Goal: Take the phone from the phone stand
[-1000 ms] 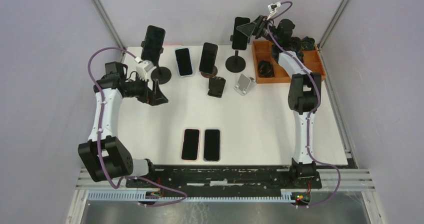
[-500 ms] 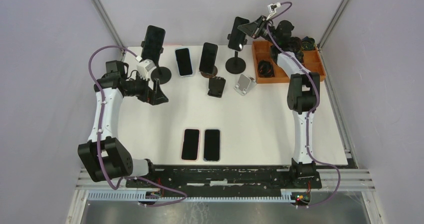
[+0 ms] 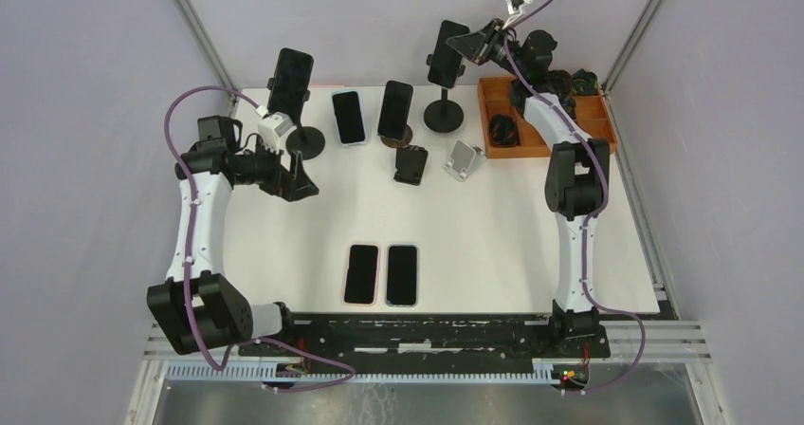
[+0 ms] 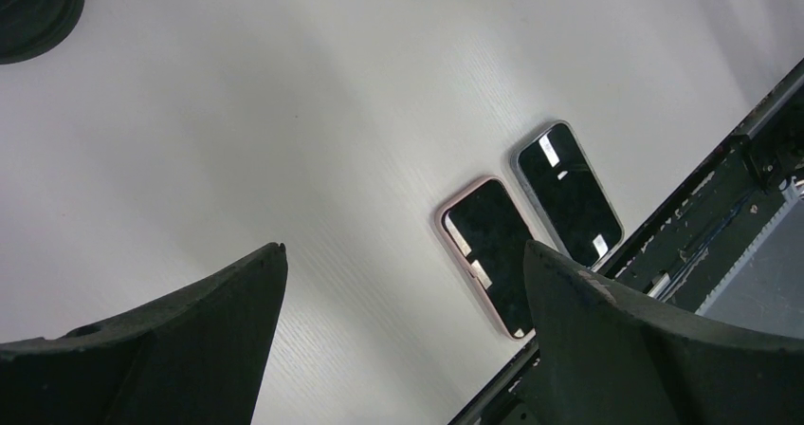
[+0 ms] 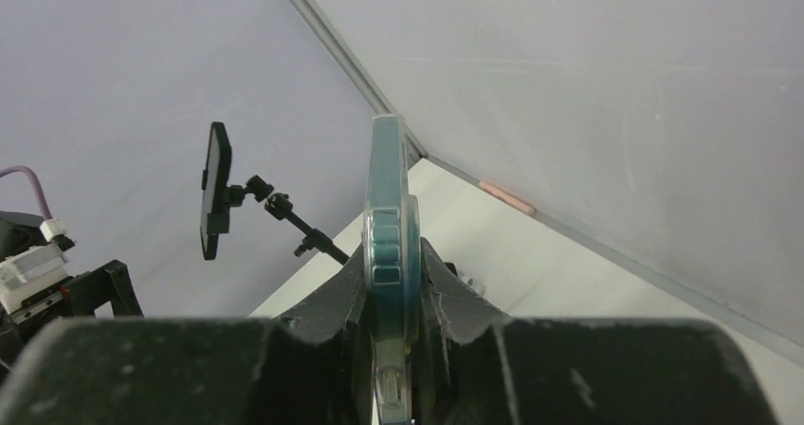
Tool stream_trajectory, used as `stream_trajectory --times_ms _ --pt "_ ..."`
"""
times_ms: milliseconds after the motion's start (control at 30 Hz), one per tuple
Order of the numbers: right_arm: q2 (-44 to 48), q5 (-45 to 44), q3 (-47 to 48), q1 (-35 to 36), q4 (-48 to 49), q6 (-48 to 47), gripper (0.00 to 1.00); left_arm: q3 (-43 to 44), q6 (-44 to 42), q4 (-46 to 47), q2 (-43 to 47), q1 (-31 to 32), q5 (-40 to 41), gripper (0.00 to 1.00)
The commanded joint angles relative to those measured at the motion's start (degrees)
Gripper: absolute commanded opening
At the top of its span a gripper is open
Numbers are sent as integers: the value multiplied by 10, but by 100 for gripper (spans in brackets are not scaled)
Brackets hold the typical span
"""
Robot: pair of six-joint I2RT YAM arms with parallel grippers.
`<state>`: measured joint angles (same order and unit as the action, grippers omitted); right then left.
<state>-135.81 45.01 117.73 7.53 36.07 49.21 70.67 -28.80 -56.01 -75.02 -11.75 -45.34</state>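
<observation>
Between right gripper [image 5: 389, 287] fingers: 1 teal-edged phone [image 5: 387, 188], clamped edge-on; only overhead view shows phone stand [image 3: 443, 115] beneath; left gripper [image 4: 403, 254]: spread.

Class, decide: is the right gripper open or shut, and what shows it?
Shut on the phone: in the right wrist view, the right gripper has its fingers pressed against both faces of the teal-edged phone.

Six phones [image 3: 361, 273], five stands [image 3: 443, 115]
</observation>
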Motion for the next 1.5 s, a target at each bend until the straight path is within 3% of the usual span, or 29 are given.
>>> stream_trajectory --times_ms 0,133,400,533,667,1000,1167,1467 --pt "136 -20 40 7 73 -12 0 26 -14 -23 18 2 -13 100" --pt "223 -23 -26 15 37 -65 0 36 -14 -34 33 2 -24 100" --pt "384 -36 -118 69 -136 -166 0 64 -13 -59 66 3 -43 100" --pt "472 -56 -216 110 -148 -178 0 80 -24 -83 79 3 -71 100" --pt "529 -52 -301 150 -100 -133 0 82 -32 -88 90 3 -105 100" --pt "530 -84 -462 267 193 116 0 55 -78 -88 142 2 -243 100" --pt "478 -113 -461 328 302 200 0 32 -86 -89 153 3 -299 100" --pt "404 -152 -380 389 344 255 0 10 -133 -124 173 9 -325 100"
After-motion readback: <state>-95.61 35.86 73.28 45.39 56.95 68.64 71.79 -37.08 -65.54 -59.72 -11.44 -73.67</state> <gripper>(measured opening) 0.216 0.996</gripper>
